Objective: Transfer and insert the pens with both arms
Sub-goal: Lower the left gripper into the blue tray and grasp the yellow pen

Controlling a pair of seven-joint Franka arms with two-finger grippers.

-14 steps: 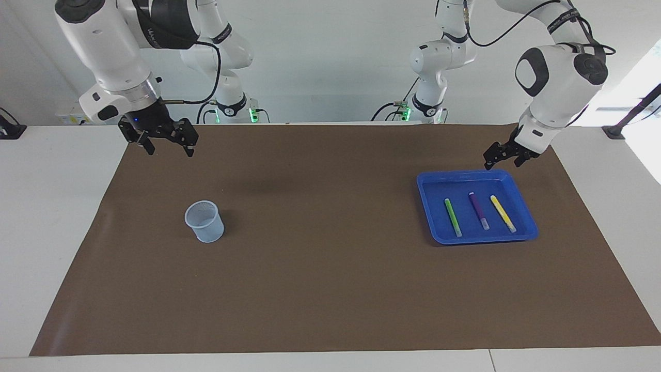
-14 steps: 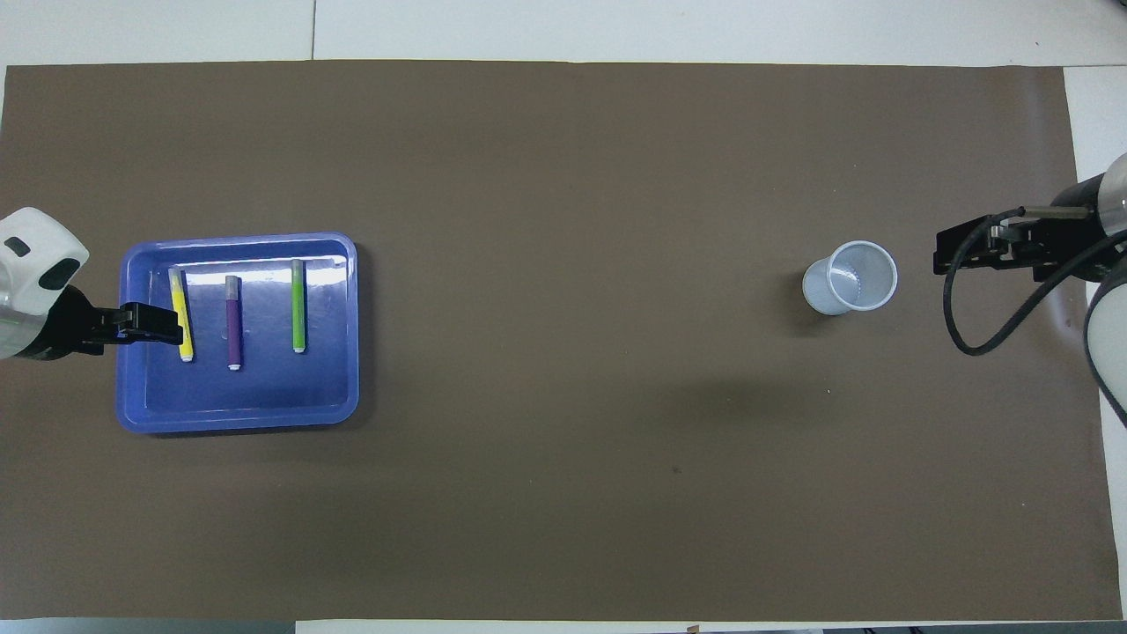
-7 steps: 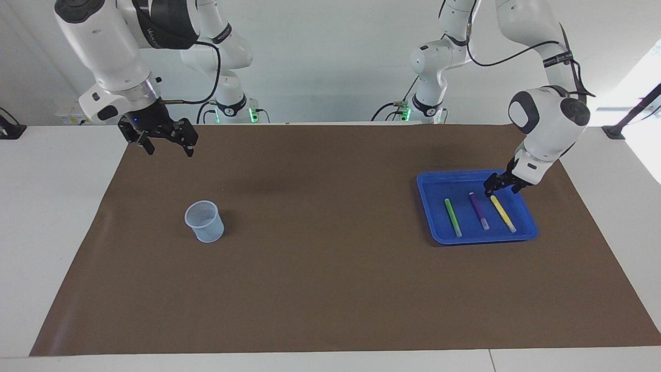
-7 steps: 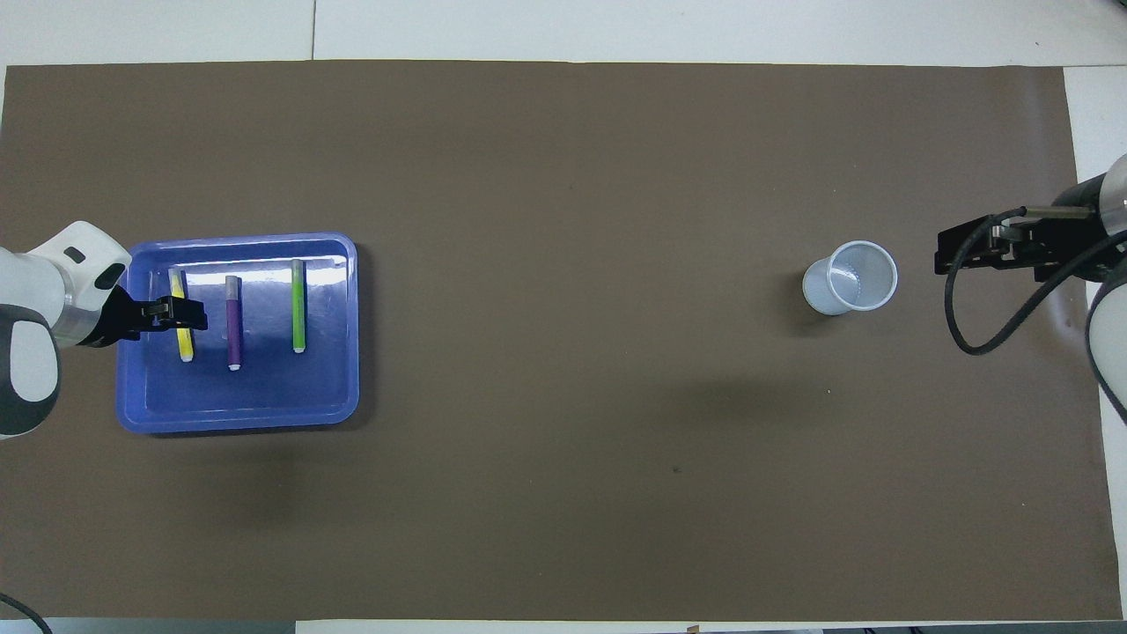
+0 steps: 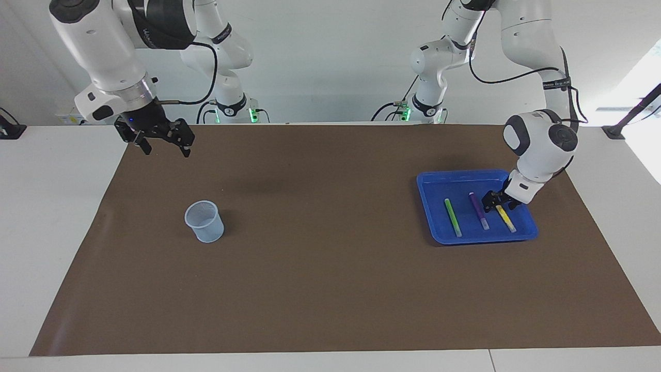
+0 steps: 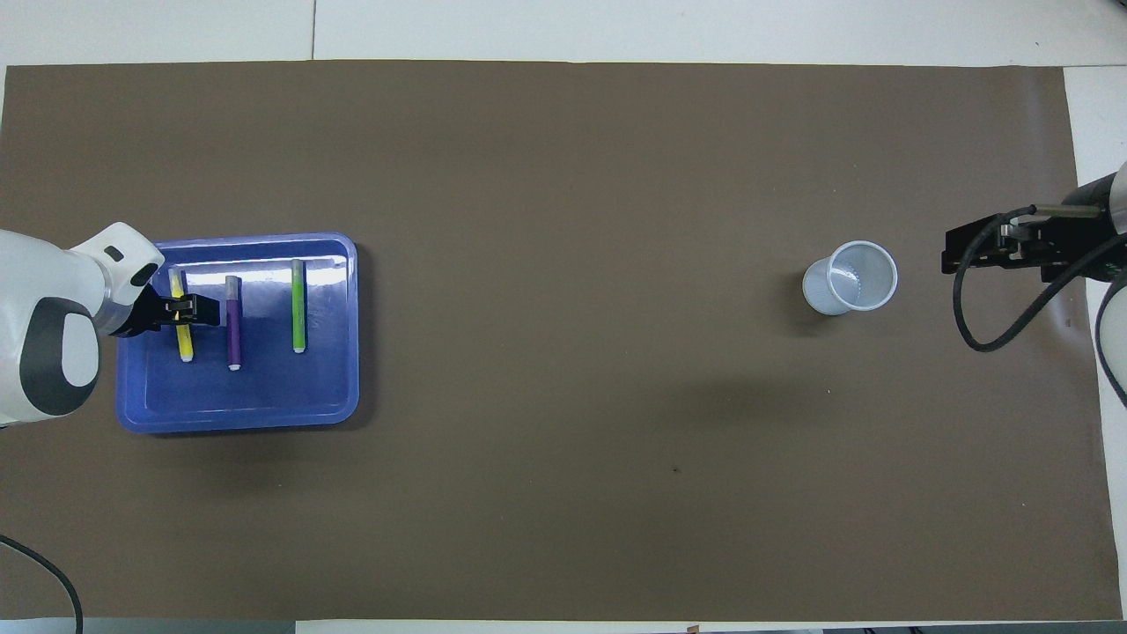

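Observation:
Three pens lie side by side in a blue tray (image 5: 454, 174) at the left arm's end of the mat: green (image 5: 453, 217), purple (image 5: 478, 210) and yellow (image 5: 506, 218). My left gripper (image 5: 496, 204) is low in the tray, open, with its fingers on either side of the yellow pen's upper part. In the overhead view it (image 6: 189, 310) covers the middle of the yellow pen (image 6: 185, 339), beside the purple (image 6: 233, 321) and green (image 6: 298, 305) pens. My right gripper (image 5: 166, 149) is open and empty, raised at the right arm's end of the mat, and waits.
A pale blue cup (image 5: 205, 221) stands upright on the brown mat toward the right arm's end, also seen from overhead (image 6: 850, 277). The bases of my two arms, with green lights, stand at the robots' edge of the table.
My left gripper has come down from above the tray's edge into the tray and now sits around the yellow pen. The right gripper has barely moved.

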